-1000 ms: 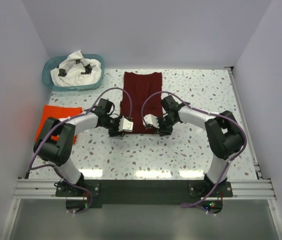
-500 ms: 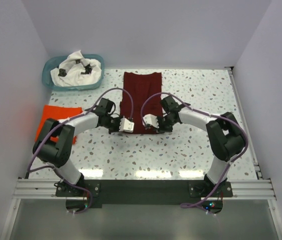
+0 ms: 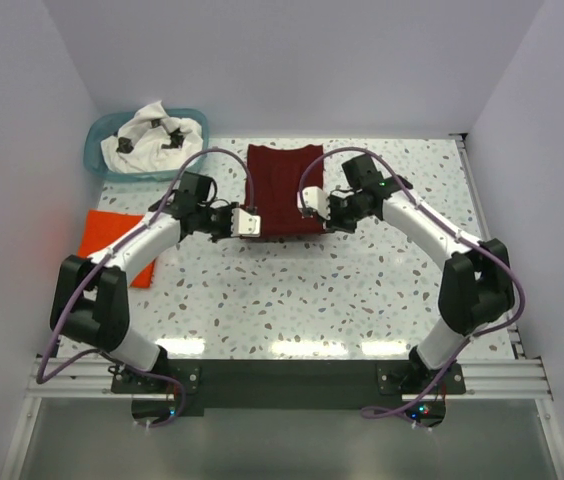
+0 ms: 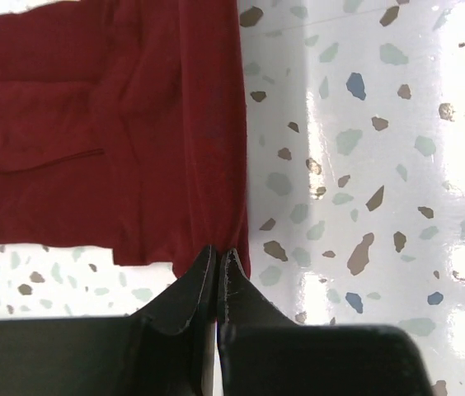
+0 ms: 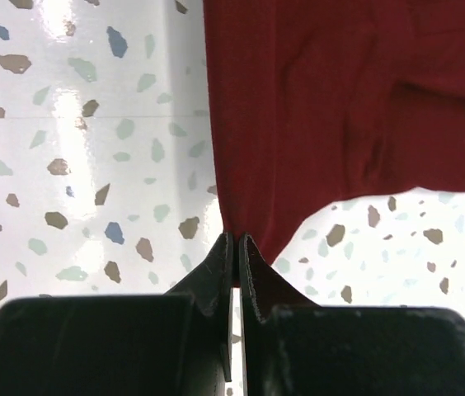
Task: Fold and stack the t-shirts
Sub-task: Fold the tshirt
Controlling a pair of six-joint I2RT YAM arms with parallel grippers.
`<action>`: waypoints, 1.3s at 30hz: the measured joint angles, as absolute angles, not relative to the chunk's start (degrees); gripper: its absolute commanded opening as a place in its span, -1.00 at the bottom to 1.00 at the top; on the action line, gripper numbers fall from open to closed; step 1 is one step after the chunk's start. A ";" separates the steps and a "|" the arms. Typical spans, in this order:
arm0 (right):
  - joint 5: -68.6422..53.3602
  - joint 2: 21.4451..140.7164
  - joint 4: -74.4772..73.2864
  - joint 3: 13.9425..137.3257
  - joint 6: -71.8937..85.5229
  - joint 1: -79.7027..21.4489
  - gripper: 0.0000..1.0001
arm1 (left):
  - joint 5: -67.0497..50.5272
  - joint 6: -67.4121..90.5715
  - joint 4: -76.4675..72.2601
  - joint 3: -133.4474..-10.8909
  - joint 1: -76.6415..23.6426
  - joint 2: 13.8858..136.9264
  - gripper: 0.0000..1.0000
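Two corners of the limp, dark maroon t-shirt point(image 3: 282, 190) are pinched by the left gripper point(image 4: 218, 252) and the right gripper point(image 5: 234, 239), judged sound holds.

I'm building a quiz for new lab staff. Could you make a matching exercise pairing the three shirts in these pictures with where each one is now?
Things
1. maroon shirt
2. orange shirt
3. white shirt

Places
A. piled in the basket
B. pinched by the left gripper and the right gripper
C. flat at the left edge of the table

Pairs: 1-B, 2-C, 3-A
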State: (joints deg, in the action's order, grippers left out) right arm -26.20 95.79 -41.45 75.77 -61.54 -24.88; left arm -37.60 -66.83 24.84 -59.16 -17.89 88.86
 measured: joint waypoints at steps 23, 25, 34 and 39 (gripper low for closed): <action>-35.81 74.15 -62.06 70.28 -58.74 -27.92 -1.00 | -47.11 -65.12 51.96 -57.69 -22.79 65.95 -1.00; -36.18 77.54 -63.46 73.06 -59.35 -26.00 -1.00 | -47.27 -65.10 52.86 -62.52 -22.63 70.30 -1.00; -36.99 104.27 -67.81 92.99 -67.02 -17.26 -1.00 | -47.66 -66.41 53.91 -87.33 -17.65 101.21 -1.00; -36.97 118.63 -70.59 107.66 -70.30 -14.98 -1.00 | -47.51 -66.98 54.76 -102.54 -16.08 116.44 -1.00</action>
